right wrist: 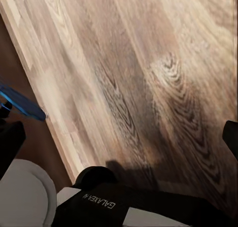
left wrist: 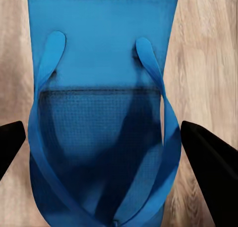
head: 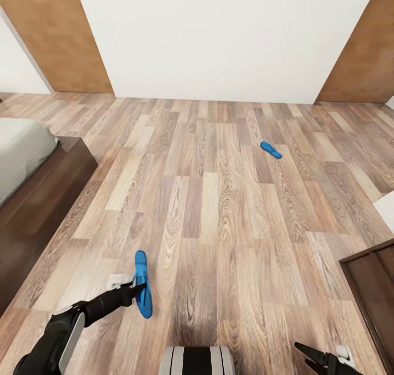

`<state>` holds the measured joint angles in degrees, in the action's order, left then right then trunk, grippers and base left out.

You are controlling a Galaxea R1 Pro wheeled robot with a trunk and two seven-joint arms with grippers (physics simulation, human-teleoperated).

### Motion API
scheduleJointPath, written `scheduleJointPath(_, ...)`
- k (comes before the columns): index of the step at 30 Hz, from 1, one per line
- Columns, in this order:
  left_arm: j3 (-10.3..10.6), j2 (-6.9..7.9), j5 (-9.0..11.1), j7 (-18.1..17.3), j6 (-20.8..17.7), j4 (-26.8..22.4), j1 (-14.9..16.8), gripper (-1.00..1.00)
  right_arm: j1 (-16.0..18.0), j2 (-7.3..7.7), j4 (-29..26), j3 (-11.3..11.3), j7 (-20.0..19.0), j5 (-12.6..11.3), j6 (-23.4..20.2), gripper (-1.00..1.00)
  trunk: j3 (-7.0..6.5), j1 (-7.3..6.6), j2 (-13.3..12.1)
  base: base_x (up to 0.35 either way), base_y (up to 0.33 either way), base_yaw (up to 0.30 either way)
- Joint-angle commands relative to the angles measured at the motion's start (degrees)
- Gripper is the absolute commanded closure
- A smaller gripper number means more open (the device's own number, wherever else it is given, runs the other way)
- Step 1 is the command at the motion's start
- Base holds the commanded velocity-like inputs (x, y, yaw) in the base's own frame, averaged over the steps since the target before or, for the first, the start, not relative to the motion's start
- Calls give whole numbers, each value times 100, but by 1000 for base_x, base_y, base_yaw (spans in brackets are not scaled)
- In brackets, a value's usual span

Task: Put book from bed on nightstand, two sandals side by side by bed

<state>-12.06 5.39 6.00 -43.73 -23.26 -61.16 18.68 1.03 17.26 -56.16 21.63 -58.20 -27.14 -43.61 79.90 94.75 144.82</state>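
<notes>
One blue sandal (head: 143, 265) is held up off the wood floor just ahead of me, near the foot of the bed (head: 33, 161). My left gripper (head: 140, 290) is closed on it; in the left wrist view its black fingertips (left wrist: 208, 172) stand either side of the sandal (left wrist: 99, 63), straps up. The other sandal (head: 271, 150) lies farther off, right of centre. My right gripper (head: 312, 358) hangs open at the lower right over bare floor; its wrist view catches a sliver of the near sandal (right wrist: 20, 104). The book is out of view.
A dark brown wooden cabinet (head: 372, 293) juts in at the right edge; I cannot tell whether it is a nightstand. White wall (head: 219, 35) with brown panels closes off the far side. Wood floor (head: 219, 216) stretches between the sandals. My base (head: 197, 361) is at the bottom.
</notes>
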Motion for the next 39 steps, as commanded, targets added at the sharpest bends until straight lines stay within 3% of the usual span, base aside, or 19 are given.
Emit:
scheduleJointPath(1,-43,8,46,-30,-52,-2,0,100,2,-2,48,3,-7,-20,35,-100,-19,-3,0,0,0,0)
scheduleJointPath(5,-458,28,175,-390,-55,-2,-8,100,2,-14,196,-27,-21,-19,323,-100,-108,-14,-6,0,0,0)
scheduleJointPath(8,-572,37,201,-588,-61,-6,-7,100,2,-18,247,-39,-25,-19,367,-100,-174,-21,-10,0,0,0)
scheduleJointPath(11,-605,36,202,-680,-63,-4,-11,100,2,-20,398,-45,-25,-13,405,-100,-241,-29,-14,0,0,0)
scheduleJointPath(12,-605,21,201,-716,-64,-7,-10,100,2,-20,610,-48,-39,-8,683,-100,-263,-32,-15,0,0,0)
scheduleJointPath(16,-594,14,193,-724,-64,-2,-12,100,2,-20,669,-45,-50,-10,865,-100,-352,-42,-20,0,0,0)
scheduleJointPath(28,-552,-24,179,-720,-59,42,-12,100,2,-33,1050,-53,-44,7,1178,-100,-617,-73,-36,0,0,0)
scheduleJointPath(33,-544,-9,162,-713,-38,407,-19,100,2,-53,1353,-54,-38,275,1714,-100,-728,-86,-43,0,0,0)
scheduleJointPath(35,-543,13,78,-707,-17,816,-21,100,2,-55,1408,-54,-32,475,1876,-100,-773,-91,-46,0,0,0)
scheduleJointPath(39,-543,17,-177,-697,2,1128,-23,100,2,-55,1432,-54,-22,639,1938,-100,-861,-101,-51,0,0,0)
